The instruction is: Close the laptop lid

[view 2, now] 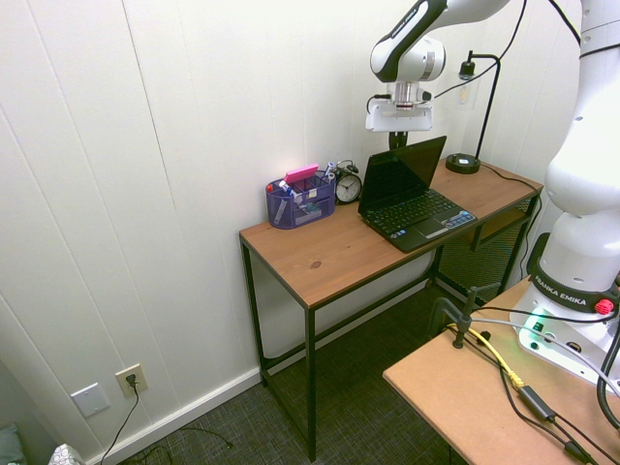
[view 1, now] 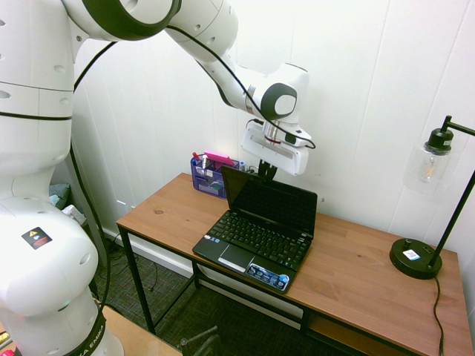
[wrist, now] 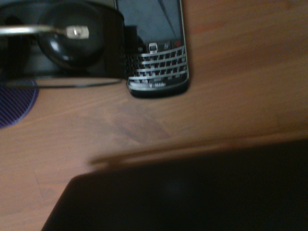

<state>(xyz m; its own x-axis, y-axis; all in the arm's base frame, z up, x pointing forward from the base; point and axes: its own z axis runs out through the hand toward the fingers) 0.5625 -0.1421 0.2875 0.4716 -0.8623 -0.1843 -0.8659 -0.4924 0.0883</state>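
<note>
One gripper (view 1: pixel 266 172) hangs just above the top edge of the laptop lid (view 1: pixel 271 199), near the middle of the first exterior frame; its dark fingers point down behind the lid's rim, but how far apart they stand cannot be told from either outside view, nor whether they touch the lid; nothing shows held in them. The lid stands open and tilted back, hinged to one small black laptop (view 1: pixel 254 240) whose keyboard faces the lower part of the frame; the laptop sits on one wooden desk (view 1: pixel 356 274) against the white wall.

In the second exterior view the gripper (view 2: pixel 396 140) sits at upper right, again right over the lid (view 2: pixel 403 171); this view shows one black alarm clock (view 2: pixel 348 186) beside the lid, between it and one blue mesh organizer (view 2: pixel 299 203) with a pink item on top. The first exterior view shows the organizer (view 1: pixel 209 176) at centre left and – at the right edge – one black desk lamp (view 1: pixel 427 222) with a round base.

The wrist view, blurred, shows what the others hide: one black phone (wrist: pixel 155 53) with a small keypad lying flat on the desk behind the lid – beside the clock's dark round body (wrist: pixel 62 43); the lid's dark edge (wrist: pixel 192 192) fills the lower part of that frame.
</note>
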